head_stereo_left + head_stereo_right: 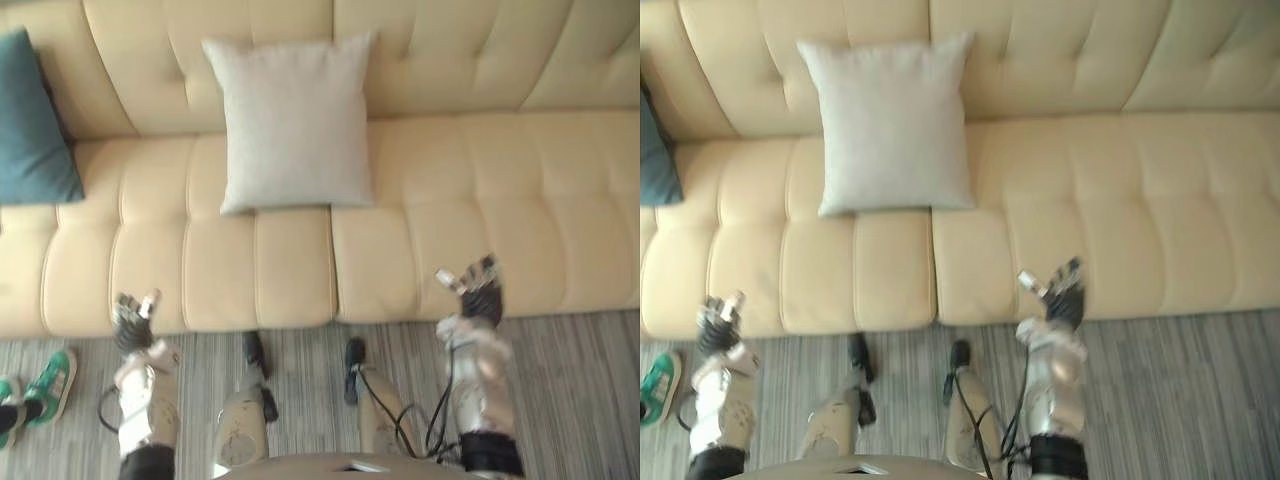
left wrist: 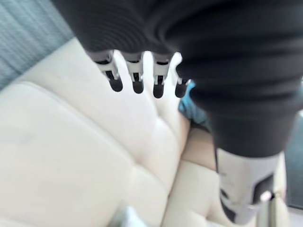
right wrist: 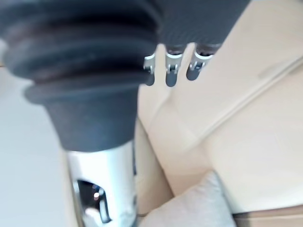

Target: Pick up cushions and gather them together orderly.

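Observation:
A pale grey cushion (image 1: 292,122) leans upright against the backrest of the cream sofa (image 1: 480,200), a little left of the middle. A teal cushion (image 1: 30,125) leans at the sofa's far left end. My left hand (image 1: 135,318) hovers at the seat's front edge, left of the grey cushion, fingers straight and empty. My right hand (image 1: 475,283) is raised at the front edge, right of the grey cushion, open and holding nothing. A corner of the teal cushion (image 2: 189,104) shows past my left fingers (image 2: 137,75), and the grey cushion (image 3: 189,208) shows in the right wrist view.
Striped grey carpet (image 1: 570,400) runs along the sofa's front. A green and white shoe (image 1: 50,385) of a person stands on the floor at the far left. The sofa's right half is bare seat.

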`<state>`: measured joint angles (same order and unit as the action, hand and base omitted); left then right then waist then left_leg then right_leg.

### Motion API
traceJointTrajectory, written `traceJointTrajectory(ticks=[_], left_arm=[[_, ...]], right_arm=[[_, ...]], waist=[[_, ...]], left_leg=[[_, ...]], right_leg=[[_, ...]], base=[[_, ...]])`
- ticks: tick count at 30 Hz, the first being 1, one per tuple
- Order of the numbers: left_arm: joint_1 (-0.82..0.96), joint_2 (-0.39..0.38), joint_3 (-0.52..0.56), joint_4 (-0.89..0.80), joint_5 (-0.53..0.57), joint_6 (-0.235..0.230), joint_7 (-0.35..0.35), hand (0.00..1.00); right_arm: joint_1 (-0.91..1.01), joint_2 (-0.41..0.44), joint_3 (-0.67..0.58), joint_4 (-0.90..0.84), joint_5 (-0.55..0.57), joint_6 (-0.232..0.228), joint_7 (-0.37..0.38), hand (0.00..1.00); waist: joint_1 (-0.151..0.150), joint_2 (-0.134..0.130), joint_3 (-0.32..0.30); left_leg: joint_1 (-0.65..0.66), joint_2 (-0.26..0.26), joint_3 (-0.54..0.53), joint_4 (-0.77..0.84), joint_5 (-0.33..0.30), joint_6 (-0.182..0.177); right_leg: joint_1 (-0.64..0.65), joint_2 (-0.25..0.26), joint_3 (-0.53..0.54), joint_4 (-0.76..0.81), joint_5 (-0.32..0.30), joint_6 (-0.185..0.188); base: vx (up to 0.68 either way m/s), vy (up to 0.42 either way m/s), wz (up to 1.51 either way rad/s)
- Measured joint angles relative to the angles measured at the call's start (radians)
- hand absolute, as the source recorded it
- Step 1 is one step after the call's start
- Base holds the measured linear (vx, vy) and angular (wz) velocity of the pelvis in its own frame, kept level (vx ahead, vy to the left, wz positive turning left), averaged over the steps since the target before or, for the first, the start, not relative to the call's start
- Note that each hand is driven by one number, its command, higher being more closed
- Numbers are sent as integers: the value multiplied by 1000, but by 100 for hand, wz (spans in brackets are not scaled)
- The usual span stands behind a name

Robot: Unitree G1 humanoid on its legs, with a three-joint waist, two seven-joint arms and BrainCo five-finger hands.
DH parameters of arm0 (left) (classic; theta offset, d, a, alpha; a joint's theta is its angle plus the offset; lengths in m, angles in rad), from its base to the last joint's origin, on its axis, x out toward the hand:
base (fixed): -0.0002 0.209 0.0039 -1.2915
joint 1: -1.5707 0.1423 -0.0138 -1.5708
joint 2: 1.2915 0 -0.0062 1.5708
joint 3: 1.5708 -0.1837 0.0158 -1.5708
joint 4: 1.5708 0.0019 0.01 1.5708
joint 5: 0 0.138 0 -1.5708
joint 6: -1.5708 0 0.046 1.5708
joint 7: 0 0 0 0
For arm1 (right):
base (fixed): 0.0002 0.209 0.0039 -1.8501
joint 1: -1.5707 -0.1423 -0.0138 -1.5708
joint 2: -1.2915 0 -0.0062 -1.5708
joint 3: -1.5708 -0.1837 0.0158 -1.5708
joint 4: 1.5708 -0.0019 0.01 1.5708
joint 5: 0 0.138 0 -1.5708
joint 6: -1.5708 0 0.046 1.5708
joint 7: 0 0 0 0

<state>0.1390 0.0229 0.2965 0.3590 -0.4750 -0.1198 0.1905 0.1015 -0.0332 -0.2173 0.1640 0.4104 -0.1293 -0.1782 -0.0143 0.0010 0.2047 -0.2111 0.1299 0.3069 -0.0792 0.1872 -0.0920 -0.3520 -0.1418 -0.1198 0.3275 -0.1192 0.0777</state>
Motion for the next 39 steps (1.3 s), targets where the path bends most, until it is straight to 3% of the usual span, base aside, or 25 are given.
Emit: traceJointTrajectory(ticks=[7, 13, 21, 26, 27, 28, 29, 30, 31, 32, 33, 35, 36, 37, 39], left_arm=[[51, -64, 18, 388, 179, 54, -51, 0], [47, -47, 48, 556, 279, 87, -52, 0], [39, -4, 35, 606, 359, 101, -42, 0], [29, -1, 35, 592, 373, 100, -35, 0], [17, 4, 35, 590, 372, 100, -29, 0], [-7, 9, 37, 578, 372, 100, -23, 0], [-7, 6, 36, 565, 372, 101, -21, 0], [-7, -6, 37, 547, 372, 99, -20, 0], [-23, 2, 23, 533, 372, 100, -20, 0], [-28, 8, 13, 525, 372, 100, -20, 0], [-33, 16, -2, 512, 369, 100, -20, 0], [-28, 18, -6, 503, 363, 100, -20, 0], [-27, 33, -4, 500, 359, 100, -18, 0], [-38, 31, -17, 501, 357, 103, -11, 0], [-39, 26, -36, 501, 346, 106, -6, 0]], right_arm=[[52, 32, 10, 425, -234, 69, 51, 0], [10, 20, -43, 699, -340, 106, 69, 0], [-15, -2, -82, 763, -340, 116, 69, 0], [-56, 9, -73, 754, -352, 116, 69, 0], [-57, 16, -59, 752, -368, 116, 68, 0], [-56, 27, -40, 750, -375, 116, 68, 0], [-59, 24, -25, 747, -378, 116, 69, 0], [-68, 29, -16, 726, -379, 116, 69, 0], [-61, 31, -13, 717, -379, 117, 69, 0], [-57, 31, -13, 717, -379, 117, 68, 0], [-53, 27, -15, 718, -379, 116, 68, 0], [-54, 27, -9, 721, -379, 116, 69, 0], [-65, 26, 8, 724, -379, 116, 69, 0], [-91, 6, 18, 723, -380, 116, 68, 0], [-121, -16, 18, 725, -380, 116, 68, 0]], waist=[[1, 1, -124], [5, -5, -163], [6, -22, -163], [24, -37, -139], [23, -43, -129], [26, -67, -105], [34, -48, -105], [43, -26, -90], [29, -26, -87], [28, -29, -87], [26, -36, -90], [28, -52, -101], [38, -67, -110], [53, -49, -121], [56, -24, -112]], left_leg=[[143, 0, 23, -1, -50, -7], [199, -9, 24, -7, -73, -10], [283, -44, 23, -6, -109, -3], [285, -61, 110, 0, -126, 13], [281, -63, 113, 10, -134, 23], [248, -59, 103, 79, -170, 48], [228, -40, 92, 98, -178, 61], [200, 4, 103, 122, -174, 66], [180, 15, 72, 140, -167, 67], [177, 15, 57, 147, -166, 68], [177, 11, 30, 143, -139, 61], [172, -4, 14, 134, -110, 55], [147, -8, 13, 143, -94, 49], [105, 15, 1, 147, -74, 38], [71, 28, -14, 146, -54, 26]], right_leg=[[195, 13, 11, -153, 44, 13], [290, 18, 33, -259, 89, 21], [343, 9, 119, -291, 109, 23], [281, 7, 220, -288, 151, 10], [280, 7, 216, -286, 169, 0], [266, 6, 207, -274, 198, -25], [263, 15, 203, -285, 216, -53], [230, 33, 132, -190, 184, -81], [179, 22, 70, 95, 45, -70], [181, 13, 56, 174, 12, -65], [222, -16, 35, 294, -30, -34], [290, -55, 29, 295, -37, -3], [313, -57, 36, 222, -63, 39], [340, -8, 35, 85, -75, 46], [379, 15, 25, -45, -76, 41]], base=[[84, 26, -12], [38, 26, -9], [8, 42, -29], [-51, 51, -60], [-56, 16, -31], [-81, 6, -35], [-113, -9, -47], [-102, -32, -7], [-69, -27, 21], [-4, -59, 77], [-20, -85, 59], [-63, -123, 36], [-162, -212, -7], [-187, -220, -21], [-197, -144, -10]])
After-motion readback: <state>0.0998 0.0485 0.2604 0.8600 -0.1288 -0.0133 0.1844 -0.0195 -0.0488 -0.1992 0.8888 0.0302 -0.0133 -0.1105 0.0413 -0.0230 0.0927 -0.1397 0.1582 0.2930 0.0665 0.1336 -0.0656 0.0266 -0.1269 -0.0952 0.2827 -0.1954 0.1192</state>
